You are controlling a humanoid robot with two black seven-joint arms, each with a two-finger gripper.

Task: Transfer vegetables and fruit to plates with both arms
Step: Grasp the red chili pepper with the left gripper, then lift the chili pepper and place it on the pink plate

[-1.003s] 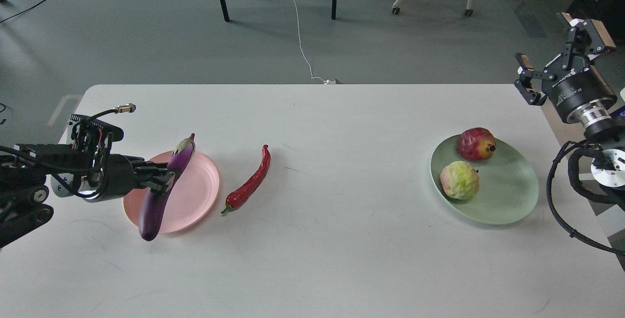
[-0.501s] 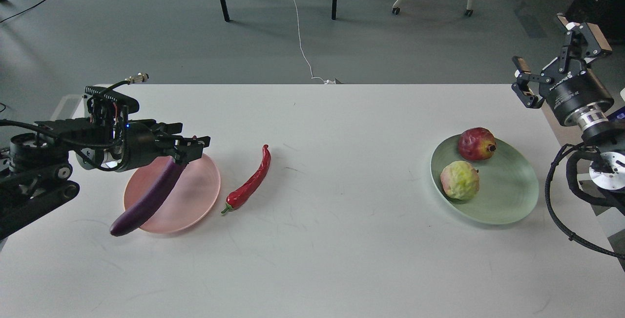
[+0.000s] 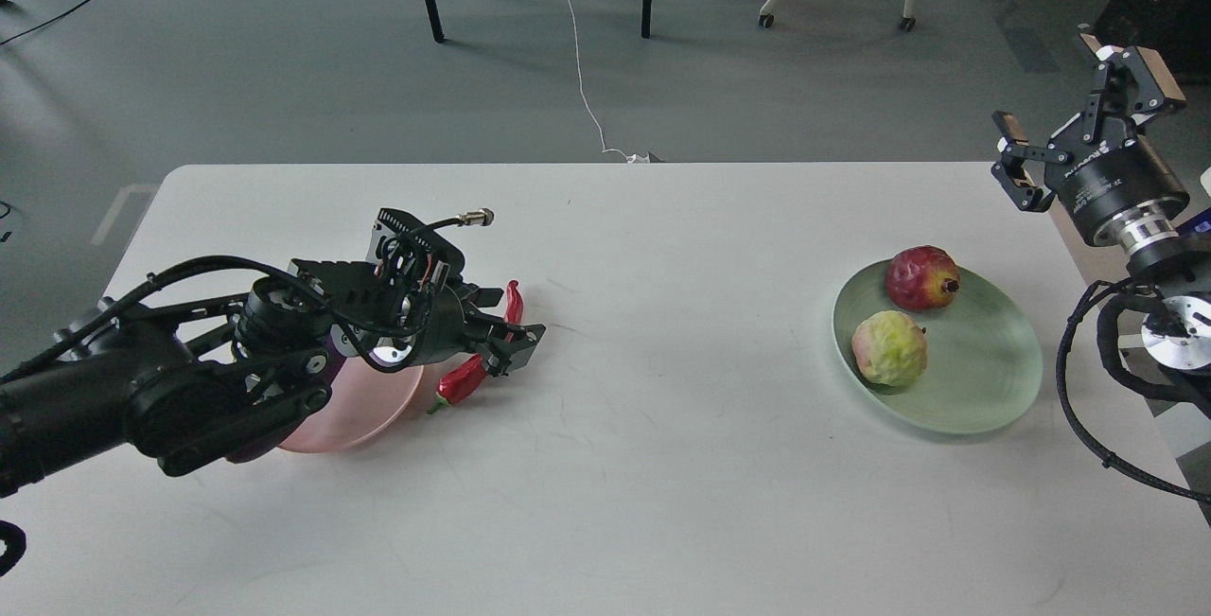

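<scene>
My left gripper (image 3: 503,323) reaches over the pale pink plate (image 3: 378,400), and its open fingers straddle the upper part of the red chili (image 3: 462,381), which lies on the table just right of that plate. The purple eggplant is almost wholly hidden under my left arm, where the pink plate is. The dark red pomegranate (image 3: 922,277) and the bumpy yellow-green fruit (image 3: 889,348) sit on the mint green plate (image 3: 989,403) at the right. My right gripper (image 3: 1079,100) is open and empty, raised beyond the table's far right corner.
The white table (image 3: 662,465) carries only the two plates and the produce. My left arm lies across the table's left part. Black cables loop from my right arm by the right edge. Chair and table legs stand on the floor behind.
My left gripper has let go of the eggplant at the pink plate, swung right and reached the chili. My right arm has barely moved.
</scene>
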